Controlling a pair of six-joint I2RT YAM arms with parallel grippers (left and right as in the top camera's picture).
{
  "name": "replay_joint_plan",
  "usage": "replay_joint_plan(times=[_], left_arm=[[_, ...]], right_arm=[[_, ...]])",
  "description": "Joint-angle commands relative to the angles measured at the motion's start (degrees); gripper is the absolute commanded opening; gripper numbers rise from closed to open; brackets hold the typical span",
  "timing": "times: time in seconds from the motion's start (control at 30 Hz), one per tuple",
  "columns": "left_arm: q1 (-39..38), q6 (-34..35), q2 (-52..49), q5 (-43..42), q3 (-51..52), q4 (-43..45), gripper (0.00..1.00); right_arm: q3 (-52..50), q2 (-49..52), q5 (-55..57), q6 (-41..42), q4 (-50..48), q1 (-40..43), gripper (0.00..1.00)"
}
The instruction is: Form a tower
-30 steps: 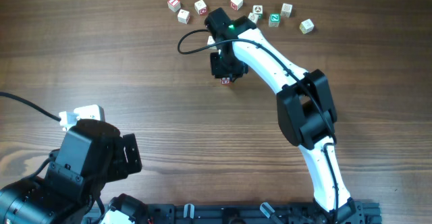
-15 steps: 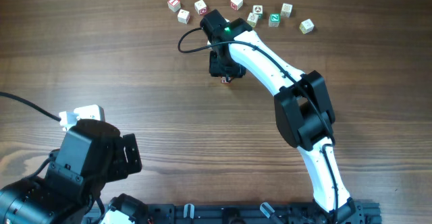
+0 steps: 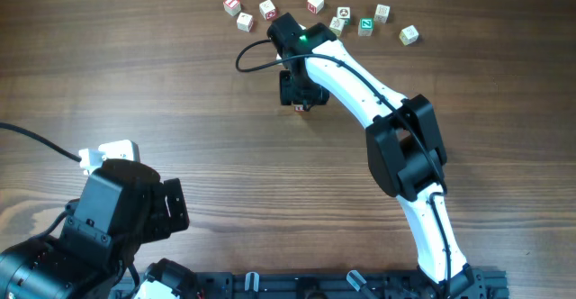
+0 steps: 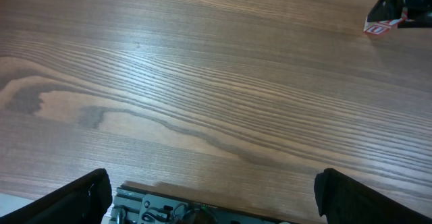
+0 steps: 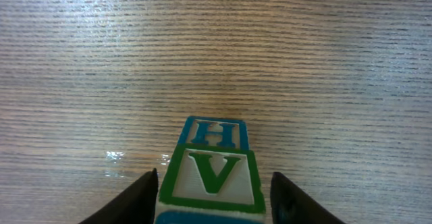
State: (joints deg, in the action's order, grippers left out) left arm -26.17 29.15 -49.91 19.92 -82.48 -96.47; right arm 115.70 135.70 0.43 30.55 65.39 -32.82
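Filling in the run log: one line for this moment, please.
right gripper: open, flanking tower | left gripper: open, empty | loose cubes: row beyond tower

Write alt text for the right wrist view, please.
A tower of small lettered cubes, green V nearest the camera and blue H beyond it, stands on the wood-grain table inside the right gripper, whose dark fingers appear just clear of its sides.
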Motion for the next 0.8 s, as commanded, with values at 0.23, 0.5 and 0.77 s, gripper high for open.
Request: replay_joint_plan(times=[0.23,0.5,0.77], left_arm=[[0.3,-0.9,0.2,0.9,0.0,0.0,1.00],[0.3,-0.9,0.2,0.9,0.0,0.0,1.00],[0.3,-0.9,0.2,0.9,0.0,0.0,1.00]], right_arm=[[7.4,-2.1,0.2,2.7,4.5,0.2,0.99],[7.4,-8.0,-0.5,14.6,10.1,0.2,1.00],[7.4,-8.0,1.2,14.4,5.9,1.4,1.00]])
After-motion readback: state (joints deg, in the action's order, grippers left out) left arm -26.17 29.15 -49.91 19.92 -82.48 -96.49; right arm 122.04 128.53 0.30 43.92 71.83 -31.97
